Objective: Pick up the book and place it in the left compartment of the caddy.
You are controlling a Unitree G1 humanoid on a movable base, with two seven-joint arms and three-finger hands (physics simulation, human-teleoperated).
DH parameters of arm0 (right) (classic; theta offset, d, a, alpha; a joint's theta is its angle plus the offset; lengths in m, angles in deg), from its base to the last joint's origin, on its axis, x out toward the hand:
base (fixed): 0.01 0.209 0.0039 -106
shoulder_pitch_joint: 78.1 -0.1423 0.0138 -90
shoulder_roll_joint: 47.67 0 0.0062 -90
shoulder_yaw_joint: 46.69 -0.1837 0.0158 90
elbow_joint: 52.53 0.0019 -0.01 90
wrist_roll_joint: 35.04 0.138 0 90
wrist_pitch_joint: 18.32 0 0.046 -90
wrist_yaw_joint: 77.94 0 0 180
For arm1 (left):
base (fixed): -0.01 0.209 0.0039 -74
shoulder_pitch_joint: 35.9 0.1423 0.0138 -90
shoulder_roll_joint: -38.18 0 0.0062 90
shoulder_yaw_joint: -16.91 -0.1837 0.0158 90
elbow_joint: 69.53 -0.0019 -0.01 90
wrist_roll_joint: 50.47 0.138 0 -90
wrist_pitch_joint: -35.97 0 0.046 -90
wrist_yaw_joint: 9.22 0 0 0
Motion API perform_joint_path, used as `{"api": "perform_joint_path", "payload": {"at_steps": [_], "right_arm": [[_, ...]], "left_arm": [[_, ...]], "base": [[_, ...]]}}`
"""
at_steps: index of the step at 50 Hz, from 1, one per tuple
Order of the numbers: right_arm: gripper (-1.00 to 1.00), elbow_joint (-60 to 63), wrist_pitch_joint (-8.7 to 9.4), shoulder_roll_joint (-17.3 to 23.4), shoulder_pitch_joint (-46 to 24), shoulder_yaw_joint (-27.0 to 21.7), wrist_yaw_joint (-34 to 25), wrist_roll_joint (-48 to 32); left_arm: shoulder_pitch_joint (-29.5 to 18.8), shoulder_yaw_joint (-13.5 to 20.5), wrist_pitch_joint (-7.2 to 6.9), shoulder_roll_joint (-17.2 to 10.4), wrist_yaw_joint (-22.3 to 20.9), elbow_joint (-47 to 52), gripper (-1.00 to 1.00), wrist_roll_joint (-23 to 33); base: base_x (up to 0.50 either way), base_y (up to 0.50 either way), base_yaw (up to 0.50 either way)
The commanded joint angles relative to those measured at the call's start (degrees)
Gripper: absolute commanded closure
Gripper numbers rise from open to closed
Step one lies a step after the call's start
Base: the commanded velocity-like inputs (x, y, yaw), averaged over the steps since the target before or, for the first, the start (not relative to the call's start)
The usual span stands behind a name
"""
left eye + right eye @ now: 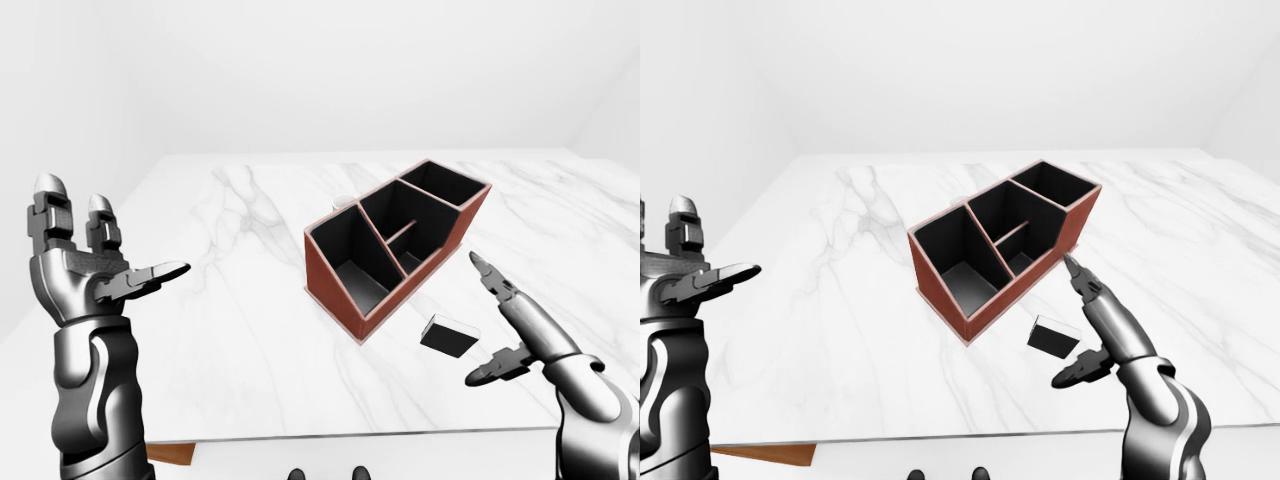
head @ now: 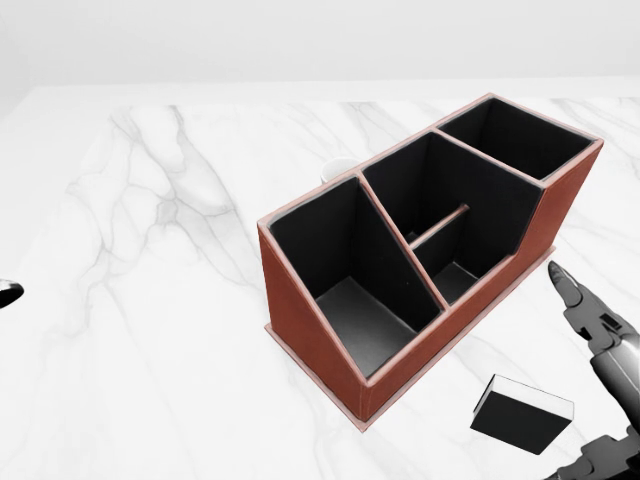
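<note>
the right hand [image 1: 510,330] comes in from the 5 o'clock corner of the left-eye view, forearm rising from the bottom edge. its fingers are spread apart: one long finger [image 1: 492,280] points toward 11 o'clock, the thumb [image 1: 490,372] juts out toward 8 o'clock, and nothing sits between them. in the head view only the fingertip and thumb show at the 4 o'clock edge.

the left hand [image 1: 85,275] is raised at 9 o'clock in the left-eye view, forearm upright, two fingers [image 1: 50,205] pointing to 12 o'clock, thumb [image 1: 150,275] stretched toward 3 o'clock, palm empty and fingers unclenched.
</note>
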Motion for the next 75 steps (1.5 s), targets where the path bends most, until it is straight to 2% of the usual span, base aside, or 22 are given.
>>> {"api": "perform_joint_path", "payload": {"at_steps": [1, 9, 26, 34, 54, 75], "right_arm": [[-1.00, -4.91, 0.00, 0.48, 0.92, -0.98, 0.00, -0.47], [-1.00, -10.56, 0.00, 1.69, 0.13, -0.44, 0.00, -1.03], [-1.00, -10.73, 0.00, 3.50, -1.02, -0.59, 0.00, -3.18], [-1.00, -12.79, 0.00, 4.22, -1.52, -0.90, 0.00, -3.60], [-1.00, -17.41, 0.00, 6.31, -5.43, 3.38, 0.00, -7.62], [-1.00, -25.94, 0.00, 7.16, -4.27, 3.94, 0.00, -6.08]], "left_arm": [[-0.13, -0.01, 0.00, -0.14, 0.16, -0.02, -1.00, -0.08], [0.13, 0.02, 0.00, 0.04, -0.36, -0.83, -1.00, 0.11], [0.24, 0.67, 0.00, -0.40, 0.86, 2.15, -1.00, -1.00], [-0.12, 0.28, 0.00, -0.23, 0.02, 0.00, -1.00, -0.21], [-0.02, 0.31, 0.00, -0.25, 0.41, 0.84, -1.00, -0.45], [0.19, 0.28, 0.00, -0.10, 0.08, 0.39, -1.00, -0.16]], "base": [[0.00, 0.00, 0.00], [0.00, 0.00, 0.00], [0.00, 0.00, 0.00], [0.00, 0.00, 0.00], [0.00, 0.00, 0.00], [0.00, 0.00, 0.00]]}}
